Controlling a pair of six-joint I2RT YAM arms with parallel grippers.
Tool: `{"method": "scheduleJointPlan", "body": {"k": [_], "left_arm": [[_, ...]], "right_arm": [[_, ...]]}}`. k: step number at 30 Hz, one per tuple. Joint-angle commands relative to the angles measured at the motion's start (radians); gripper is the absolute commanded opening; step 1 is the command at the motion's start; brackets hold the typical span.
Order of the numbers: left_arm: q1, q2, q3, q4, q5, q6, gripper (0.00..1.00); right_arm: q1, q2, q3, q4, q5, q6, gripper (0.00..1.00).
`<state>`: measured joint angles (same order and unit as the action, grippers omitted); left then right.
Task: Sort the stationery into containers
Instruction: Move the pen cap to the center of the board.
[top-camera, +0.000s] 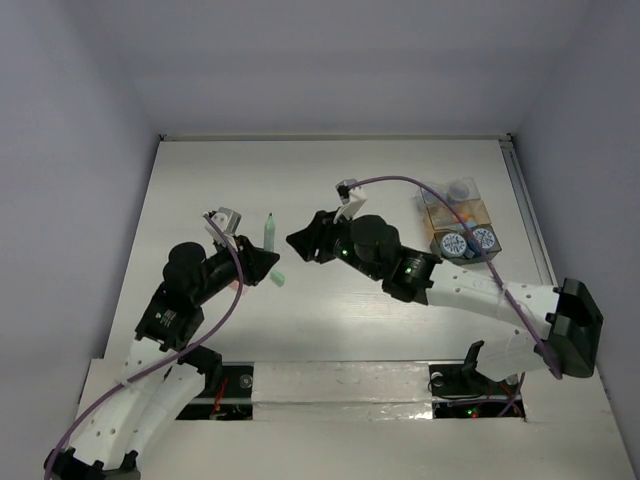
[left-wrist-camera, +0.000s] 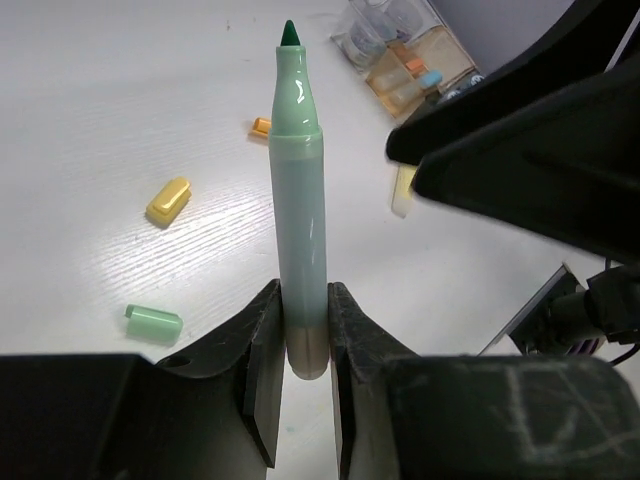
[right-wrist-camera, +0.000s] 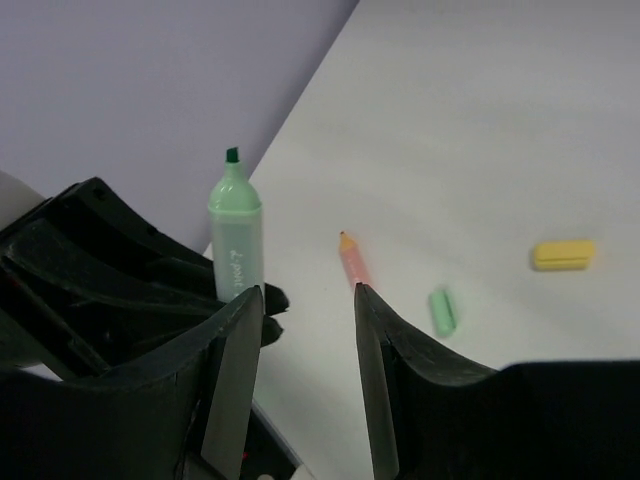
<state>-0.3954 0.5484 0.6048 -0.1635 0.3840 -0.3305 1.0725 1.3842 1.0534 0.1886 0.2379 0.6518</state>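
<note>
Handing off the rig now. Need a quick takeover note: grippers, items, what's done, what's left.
Left gripper: shut on the green highlighter, uncapped.
Right gripper: open, empty.
On the table: green cap, yellow cap, pink pen.
Done: two tape rolls sit in the containers.
Left: probably cap the highlighter, then box it and the loose pieces.

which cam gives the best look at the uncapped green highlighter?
Left wrist. The green highlighter runs up the middle of the frame, its base clamped in the left gripper, with the dark tip bare. Top external shows it only as a small sliver. Right wrist shows its upper half, with the base hidden.
</note>
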Motion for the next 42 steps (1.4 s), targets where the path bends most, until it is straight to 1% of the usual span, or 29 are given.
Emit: {"method": "scheduleJointPlan", "body": {"k": [1,4,7,9,10,11,16,18,20,21,23,24,25,28,31,35,38,42], "left_arm": [[0.004,-0.005,0.043,0.062,-0.005,0.015,0.00],[0.004,-0.011,0.046,0.058,-0.010,0.016,0.00],[0.004,-0.025,0.050,0.052,-0.040,0.016,0.00],[0.004,-0.042,0.055,0.042,-0.075,0.019,0.00],[0.004,-0.042,0.058,0.038,-0.076,0.018,0.00],[0.004,-0.056,0.061,0.035,-0.109,0.021,0.00],[0.013,-0.142,0.079,0.002,-0.262,0.025,0.00],[0.013,-0.162,0.079,0.001,-0.278,0.022,0.00],[0.013,-0.174,0.078,0.001,-0.292,0.019,0.00],[0.013,-0.174,0.078,0.001,-0.290,0.019,0.00],[0.013,-0.165,0.078,0.001,-0.277,0.018,0.00],[0.023,-0.162,0.076,0.001,-0.272,0.018,0.00],[0.023,-0.159,0.076,0.001,-0.267,0.016,0.00],[0.023,-0.148,0.075,0.005,-0.251,0.016,0.00],[0.023,-0.151,0.073,0.005,-0.246,0.016,0.00],[0.032,-0.157,0.072,0.005,-0.246,0.016,0.00],[0.032,-0.150,0.072,0.007,-0.240,0.016,0.00],[0.032,-0.150,0.072,0.004,-0.241,0.015,0.00]], "right_arm": [[-0.054,-0.079,0.039,-0.093,-0.040,-0.098,0.48],[-0.075,-0.093,0.074,-0.167,-0.092,-0.161,0.50],[-0.089,-0.076,0.079,-0.233,-0.159,-0.223,0.49],[-0.098,-0.031,0.073,-0.270,-0.266,-0.256,0.47],[-0.098,-0.018,0.072,-0.262,-0.267,-0.271,0.47],[-0.098,-0.004,0.048,-0.246,-0.313,-0.287,0.47],[-0.098,0.133,0.048,-0.206,-0.377,-0.307,0.46],[-0.098,0.179,0.069,-0.204,-0.385,-0.294,0.46],[-0.098,0.249,0.082,-0.199,-0.428,-0.265,0.45],[-0.098,0.269,0.079,-0.149,-0.445,-0.250,0.45],[-0.086,0.327,0.085,-0.127,-0.474,-0.228,0.46],[-0.086,0.349,0.091,-0.118,-0.476,-0.222,0.47],[-0.065,0.372,0.098,-0.104,-0.486,-0.212,0.53],[-0.034,0.458,0.143,-0.089,-0.506,-0.193,0.58],[-0.034,0.530,0.180,-0.069,-0.523,-0.164,0.63],[-0.025,0.595,0.214,-0.060,-0.519,-0.144,0.65],[-0.025,0.634,0.243,-0.078,-0.488,-0.138,0.66],[-0.025,0.662,0.272,-0.118,-0.401,-0.135,0.66]]}}
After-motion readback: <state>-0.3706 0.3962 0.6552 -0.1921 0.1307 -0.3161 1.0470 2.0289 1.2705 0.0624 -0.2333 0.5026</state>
